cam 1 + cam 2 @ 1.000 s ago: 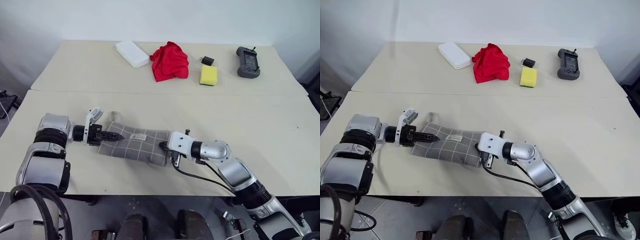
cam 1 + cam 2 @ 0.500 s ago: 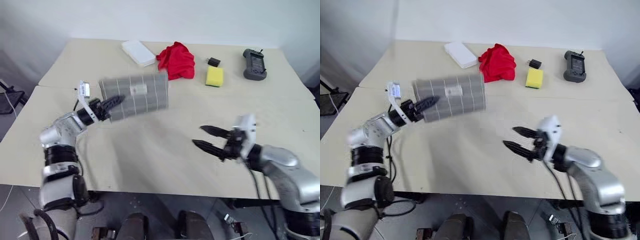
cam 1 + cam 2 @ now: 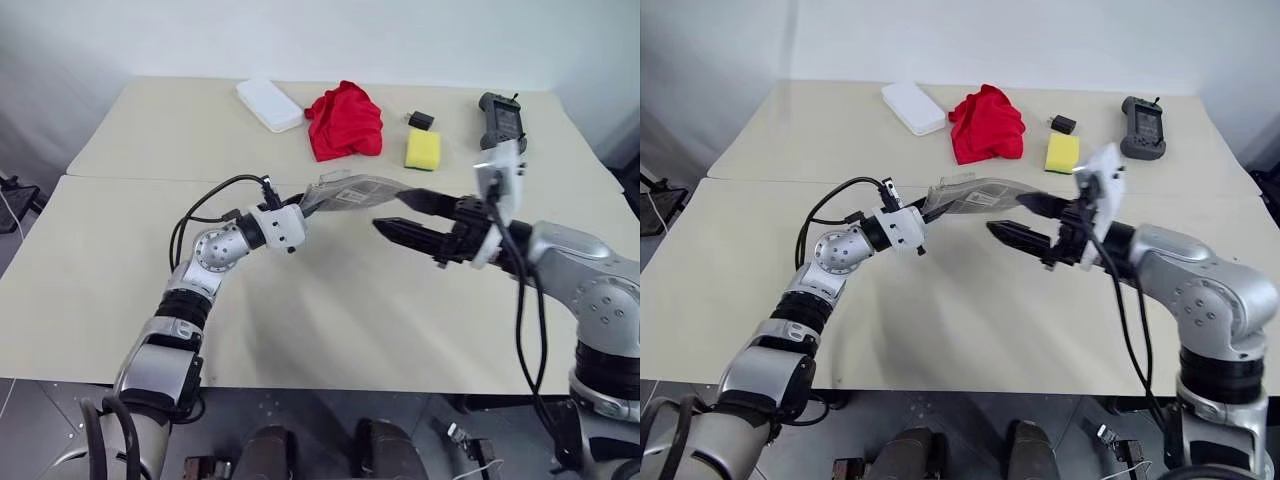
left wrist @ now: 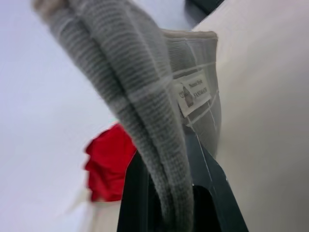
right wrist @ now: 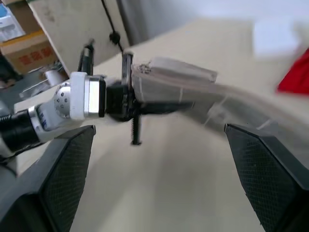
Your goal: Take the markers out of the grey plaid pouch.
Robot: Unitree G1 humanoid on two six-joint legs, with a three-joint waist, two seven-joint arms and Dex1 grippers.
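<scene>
The left gripper [image 3: 300, 209] holds the grey plaid pouch [image 3: 355, 190] above the surface [image 3: 330, 310], jaws clamped on one end. The right gripper [image 3: 400, 215], jaws spread wide and empty, faces the pouch from 3 o'clock. No markers are out yet; extraction remains. The pouch is soft woven fabric, flat and sagging.

Grey plaid pouch [image 4: 145, 96]: coarse woven cloth, matt, with a printed label. Red cloth [image 3: 343, 120]: soft, crumpled fabric. Desk [image 3: 330, 320]: smooth, matt beige. Sponge [image 3: 422, 150]: porous foam.
</scene>
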